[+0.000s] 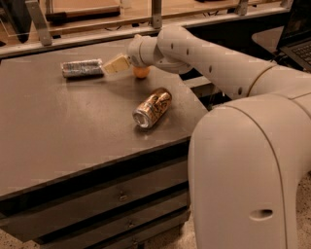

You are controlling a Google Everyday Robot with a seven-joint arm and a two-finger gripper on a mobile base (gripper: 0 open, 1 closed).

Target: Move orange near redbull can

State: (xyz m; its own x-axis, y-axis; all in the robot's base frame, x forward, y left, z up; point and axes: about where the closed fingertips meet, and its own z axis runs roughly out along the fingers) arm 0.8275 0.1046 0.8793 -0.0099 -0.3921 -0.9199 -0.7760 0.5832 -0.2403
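The redbull can [81, 68] lies on its side on the dark table [58, 141], at the far left. My gripper [114, 64] reaches in from the right, and its tip sits right at the can's right end. The orange [141, 72] rests on the table just right of the gripper, partly hidden under my wrist [141, 50]. The orange is about one can length from the redbull can.
A wider gold-brown can [152, 107] lies on its side in front of the orange, near the table's right edge. A rail with metal posts [156, 14] runs along the back edge. My arm and base [248, 160] fill the right side.
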